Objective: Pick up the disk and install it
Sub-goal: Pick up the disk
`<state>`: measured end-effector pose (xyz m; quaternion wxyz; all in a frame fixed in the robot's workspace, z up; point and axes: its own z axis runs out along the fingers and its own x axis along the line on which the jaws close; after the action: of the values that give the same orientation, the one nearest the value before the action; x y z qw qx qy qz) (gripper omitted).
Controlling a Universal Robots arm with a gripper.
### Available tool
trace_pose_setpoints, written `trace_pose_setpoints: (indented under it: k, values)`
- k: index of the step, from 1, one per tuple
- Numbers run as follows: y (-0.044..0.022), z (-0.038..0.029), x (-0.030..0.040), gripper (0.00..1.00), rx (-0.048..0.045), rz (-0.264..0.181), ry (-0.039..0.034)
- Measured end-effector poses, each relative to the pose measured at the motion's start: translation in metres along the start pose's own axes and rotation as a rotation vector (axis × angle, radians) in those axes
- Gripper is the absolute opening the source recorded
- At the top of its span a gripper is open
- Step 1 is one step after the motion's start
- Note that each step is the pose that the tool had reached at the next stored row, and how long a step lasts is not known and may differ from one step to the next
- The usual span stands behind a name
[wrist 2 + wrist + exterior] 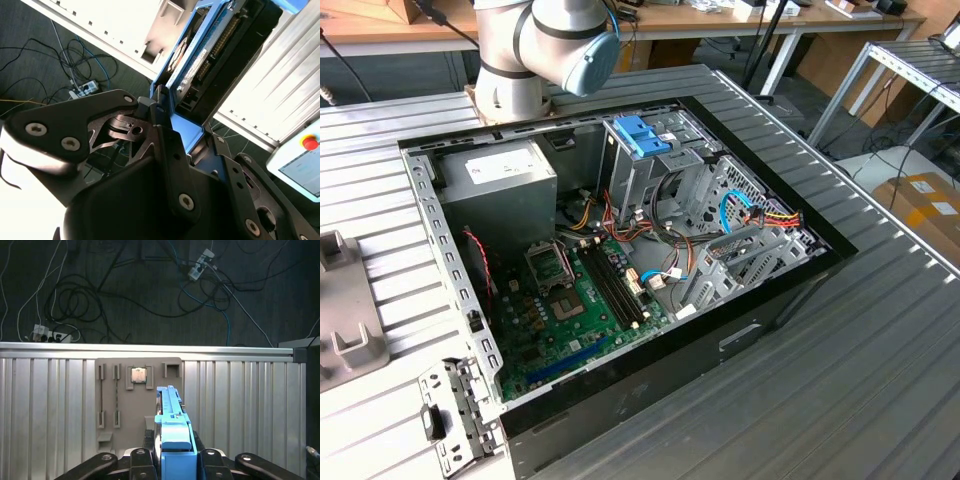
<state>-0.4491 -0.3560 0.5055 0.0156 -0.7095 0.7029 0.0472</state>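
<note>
Tool [175,462] is clamping the disk [172,412] at its blue tab end. Black fingers [141,460] are pressing in from both sides, so the opening is narrow, just the thickness of the disk. Second wrist view is showing the same grip: tool [182,132] closed on the disk [225,55], with the dark body and light-blue frame sticking out past the fingertips.

Orientation: in the first wrist view the disk is sitting edge-on to the camera. Its long axis is running straight out from the tool, in line with the fingers. Tab end is nearest the tool and the far end is pointing away from it.

Position: the disk is hanging in the tool, off the ribbed metal desk [240,405]. In the first wrist view it is lining up in front of a grey holder plate [107,390] that is lying on the desk and carrying a small square chip [138,375]. Cables [100,300] are trailing over the dark floor beyond the desk edge.

Exterior view: the arm [540,45] is standing behind an open computer case [650,395] that is lying on its side on the desk [880,330]. Inside the case an upright metal cage [630,185] is carrying a blue bracket [642,135] on top, with the circuit board [570,320] beside it.
</note>
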Motion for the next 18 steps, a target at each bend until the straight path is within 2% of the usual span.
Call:
trace_pose_setpoints:
  k: [8,10,11,18]
  values:
    - [-0.006,-0.0003,0.0001,0.37,0.0,0.0,0.0]
    - [-0.0169,-0.0007,0.0001,0.37,0.0,0.0,0.0]
    - [-0.0248,-0.0011,0.0002,0.37,0.0001,0.0,0.0]
    - [-0.0288,-0.0013,0.0002,0.37,0.0,0.0,0.0]
